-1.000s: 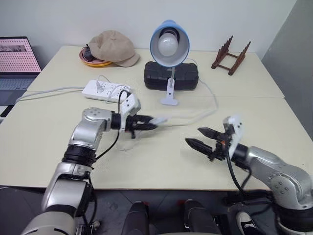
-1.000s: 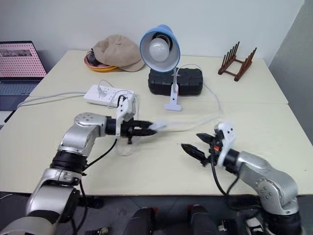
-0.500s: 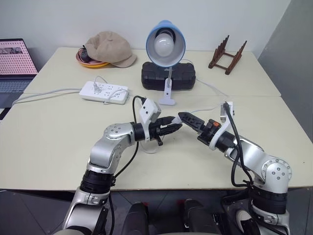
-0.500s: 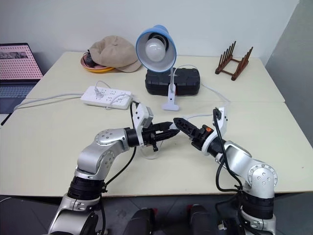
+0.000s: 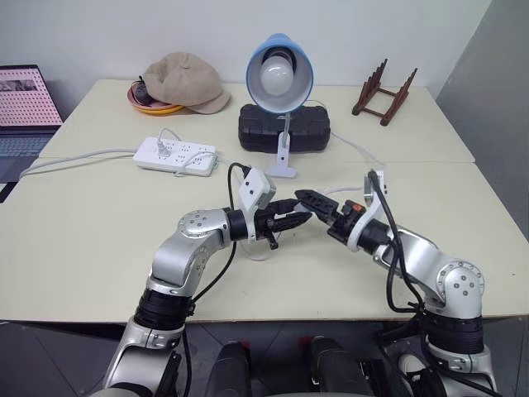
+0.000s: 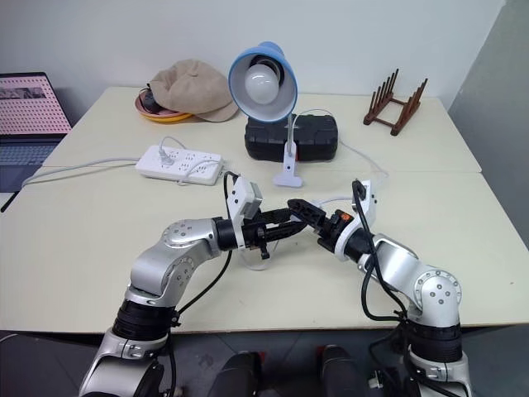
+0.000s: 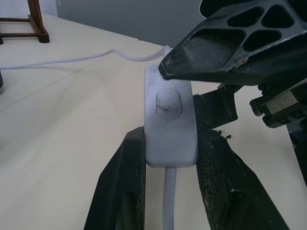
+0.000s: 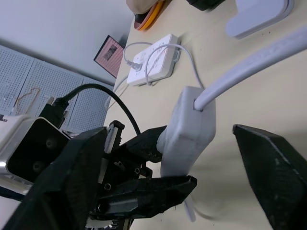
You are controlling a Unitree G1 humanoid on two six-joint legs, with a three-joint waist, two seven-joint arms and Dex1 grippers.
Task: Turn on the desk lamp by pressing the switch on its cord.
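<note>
The desk lamp (image 5: 279,73), blue shade and white bulb facing me, stands at the table's back centre and is unlit. Its thin white cord (image 8: 254,67) runs forward to the switch (image 7: 170,120), a small white oblong with a round button. My left gripper (image 5: 297,218) is shut on the switch's sides and holds it above the middle of the table, pointing right. My right gripper (image 5: 309,198) meets it from the right, open, its fingers (image 8: 72,182) straddling the switch. One black fingertip (image 7: 192,60) sits at the switch's far end, just past the button.
A white power strip (image 5: 176,155) with plugged cables lies back left. A black case (image 5: 284,128) sits behind the lamp's base. A tan cap (image 5: 183,81) rests on an orange bowl, a wooden rack (image 5: 384,93) stands back right, and a laptop (image 5: 25,107) is at far left.
My left gripper carried the switch right, toward the table's centre. My right gripper rolled over and moved left, so its fingers now straddle the switch.
</note>
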